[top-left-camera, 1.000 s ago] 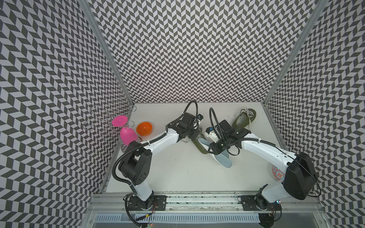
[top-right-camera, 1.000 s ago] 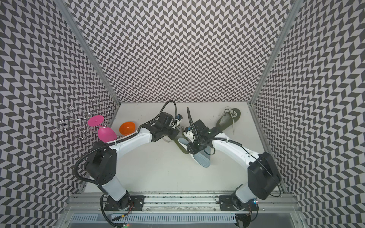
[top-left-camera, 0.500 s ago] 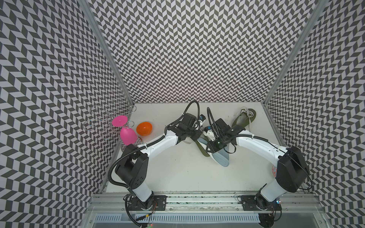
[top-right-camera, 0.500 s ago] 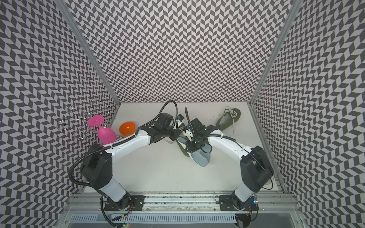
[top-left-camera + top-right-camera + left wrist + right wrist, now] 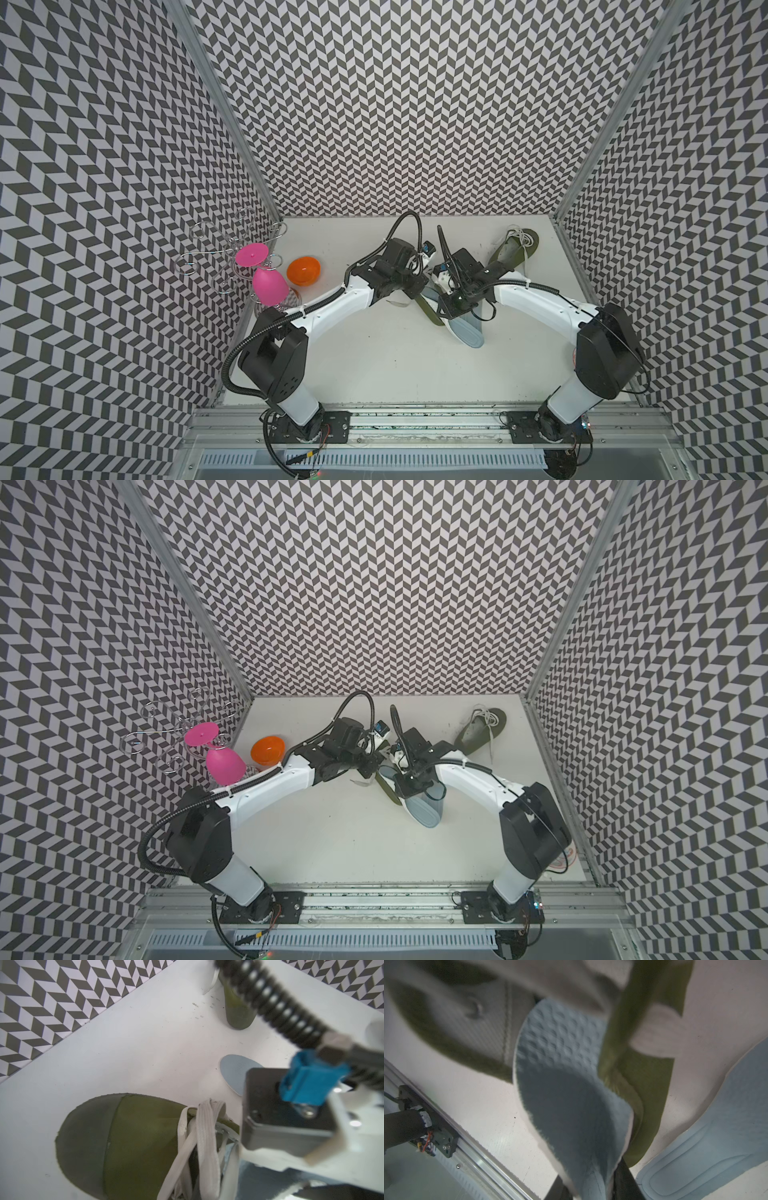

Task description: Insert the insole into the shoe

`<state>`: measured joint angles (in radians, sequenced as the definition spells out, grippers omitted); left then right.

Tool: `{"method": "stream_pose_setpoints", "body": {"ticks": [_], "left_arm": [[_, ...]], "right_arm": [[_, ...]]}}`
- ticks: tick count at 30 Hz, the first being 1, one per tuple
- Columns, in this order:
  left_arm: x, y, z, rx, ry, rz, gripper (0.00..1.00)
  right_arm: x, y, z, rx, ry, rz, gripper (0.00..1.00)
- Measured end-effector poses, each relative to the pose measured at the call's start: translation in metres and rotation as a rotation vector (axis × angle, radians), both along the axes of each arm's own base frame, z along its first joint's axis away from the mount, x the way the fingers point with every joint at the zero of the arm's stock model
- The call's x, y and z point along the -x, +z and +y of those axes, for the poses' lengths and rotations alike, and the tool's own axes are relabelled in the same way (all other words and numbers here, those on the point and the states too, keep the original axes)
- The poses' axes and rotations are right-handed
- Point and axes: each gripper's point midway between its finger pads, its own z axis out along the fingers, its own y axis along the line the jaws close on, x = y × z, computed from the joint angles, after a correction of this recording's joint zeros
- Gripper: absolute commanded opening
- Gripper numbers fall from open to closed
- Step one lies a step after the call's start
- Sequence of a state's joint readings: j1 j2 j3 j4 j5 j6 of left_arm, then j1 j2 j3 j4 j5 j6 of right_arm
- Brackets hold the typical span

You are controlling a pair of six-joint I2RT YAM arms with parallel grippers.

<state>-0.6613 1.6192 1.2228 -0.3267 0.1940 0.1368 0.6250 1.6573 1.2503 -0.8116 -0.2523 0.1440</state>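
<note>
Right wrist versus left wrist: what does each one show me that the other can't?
Right wrist only: the insole clamped in the right gripper, its far end reaching into the shoe. Left wrist only: the toe cap, the laces, a second shoe farther off. Both: the green shoe and the spare insole flat on the table.

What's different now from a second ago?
The right arm swung its elbow inward and the right pincer, shut on the insole, edged toward the shoe and the left arm. The left elbow drew back slightly. Unchanged: both grips, left pincer shut; spare insole, second shoe, orange bowl, pink glass.
</note>
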Motion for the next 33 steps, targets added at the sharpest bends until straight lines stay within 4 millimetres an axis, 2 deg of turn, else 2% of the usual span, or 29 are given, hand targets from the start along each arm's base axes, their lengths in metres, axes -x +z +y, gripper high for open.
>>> {"method": "stream_pose_setpoints", "body": {"ticks": [8, 17, 23, 24, 26, 29, 33], "left_arm": [[0.009, 0.004, -0.004, 0.029, -0.039, 0.027, 0.05], [0.014, 0.004, -0.007, 0.044, -0.063, 0.046, 0.04], [0.008, 0.003, 0.002, 0.067, -0.054, 0.069, 0.04], [0.007, 0.003, 0.003, 0.073, -0.055, 0.074, 0.04], [0.007, 0.0, 0.007, 0.081, -0.055, 0.087, 0.03], [0.006, -0.005, 0.012, 0.083, -0.047, 0.103, 0.03], [0.0, -0.007, 0.021, 0.096, -0.01, 0.127, 0.03]], "right_arm": [[-0.021, 0.014, 0.003, 0.01, -0.028, -0.075, 0.3], [-0.039, 0.002, 0.015, 0.004, -0.017, -0.106, 0.33], [-0.055, -0.001, 0.024, -0.007, -0.02, -0.143, 0.38], [-0.057, 0.0, 0.025, -0.013, -0.022, -0.149, 0.39], [-0.06, 0.003, 0.03, -0.034, -0.022, -0.165, 0.52], [-0.063, 0.007, 0.037, -0.073, -0.02, -0.186, 0.64], [-0.063, 0.012, 0.041, -0.113, -0.013, -0.211, 0.71]]}}
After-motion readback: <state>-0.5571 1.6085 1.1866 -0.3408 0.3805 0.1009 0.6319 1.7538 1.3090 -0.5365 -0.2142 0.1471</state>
